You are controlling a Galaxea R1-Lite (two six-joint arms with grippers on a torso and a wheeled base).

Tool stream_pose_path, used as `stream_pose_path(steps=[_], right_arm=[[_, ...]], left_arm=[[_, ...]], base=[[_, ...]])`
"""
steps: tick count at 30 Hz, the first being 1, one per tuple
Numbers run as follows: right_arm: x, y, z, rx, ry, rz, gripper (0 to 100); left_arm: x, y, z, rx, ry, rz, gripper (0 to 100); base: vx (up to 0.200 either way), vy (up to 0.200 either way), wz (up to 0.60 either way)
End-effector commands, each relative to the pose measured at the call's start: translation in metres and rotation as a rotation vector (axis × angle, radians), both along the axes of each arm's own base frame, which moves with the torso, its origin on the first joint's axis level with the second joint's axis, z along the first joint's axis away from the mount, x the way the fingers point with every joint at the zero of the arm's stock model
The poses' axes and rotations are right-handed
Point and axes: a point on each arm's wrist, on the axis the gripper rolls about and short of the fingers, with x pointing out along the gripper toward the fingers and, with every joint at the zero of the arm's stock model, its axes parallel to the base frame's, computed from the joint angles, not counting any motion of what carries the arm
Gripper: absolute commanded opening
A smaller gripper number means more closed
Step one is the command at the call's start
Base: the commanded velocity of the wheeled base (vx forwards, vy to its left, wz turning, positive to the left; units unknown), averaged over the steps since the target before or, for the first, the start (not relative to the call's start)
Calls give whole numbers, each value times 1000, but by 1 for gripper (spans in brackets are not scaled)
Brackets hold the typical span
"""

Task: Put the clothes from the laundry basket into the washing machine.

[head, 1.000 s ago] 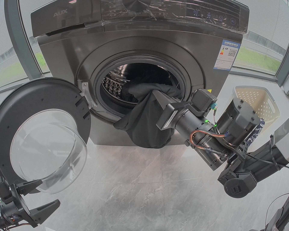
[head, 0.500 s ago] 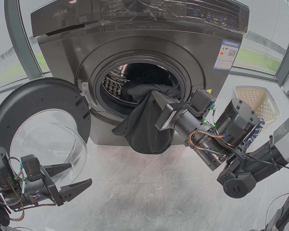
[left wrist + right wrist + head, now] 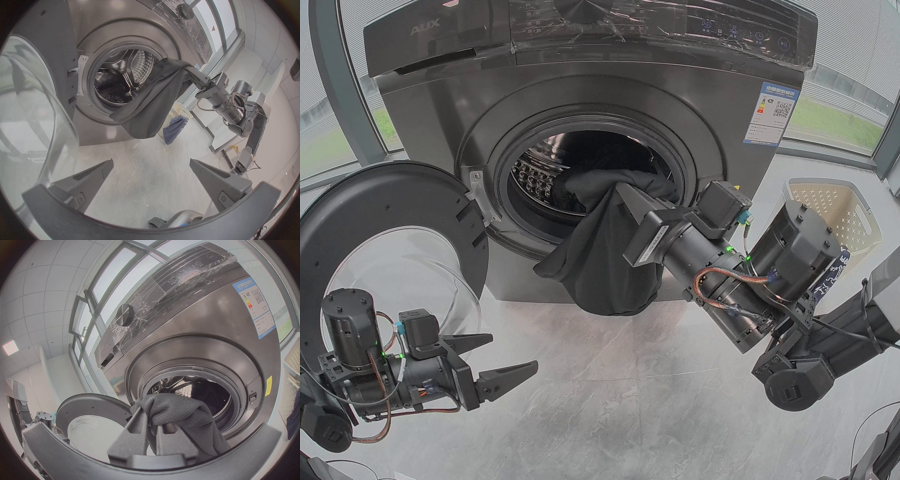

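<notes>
My right pincer point(image 3: 154, 422) pinches the black garment point(image 3: 600, 262), draped over the drum point(image 3: 540, 178) rim toward 6 o'clock. I should push deeper before releasing; my spread left pincer point(image 3: 512, 352) can tuck the tail.

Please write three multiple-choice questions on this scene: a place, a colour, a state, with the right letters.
1. Where does the laundry basket stand? A. on the floor beside the washing machine B. on top of it C. inside the drum
2. What colour is the garment in the right end effector? A. white B. black C. red
3. How is the machine's door? A. shut B. swung open C. taken off
Answers: 1 A, it stands beside the machine. 2 B, black cloth hangs from the drum opening. 3 B, it stands open on its hinge.
</notes>
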Motion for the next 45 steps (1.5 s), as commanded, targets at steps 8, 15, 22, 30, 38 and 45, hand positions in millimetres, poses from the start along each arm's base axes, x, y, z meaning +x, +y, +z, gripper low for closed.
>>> stream_pose_path(steps=[8, 15, 22, 30, 38, 45], right_arm=[[-2, 0, 4, 10, -9, 3, 0], [-2, 0, 5, 12, -11, 3, 0], [-3, 0, 4, 17, -15, 6, 0], [-5, 1, 6, 24, -19, 11, 0], [-7, -2, 10, 31, -23, 10, 0], [-10, 0, 10, 36, -19, 22, 0]], left_arm=[[36, -23, -22, 24, 80, -23, 100], [57, -37, -30, -2, 92, -26, 100], [81, -52, -47, -27, 89, -33, 100], [106, -65, -59, -80, 63, -23, 100], [125, -75, -71, -93, 56, -21, 100], [142, -85, -75, -118, 9, -28, 100]], base=[[0, 0, 0], [0, 0, 0], [0, 0, 0], [0, 0, 0], [0, 0, 0], [0, 0, 0]])
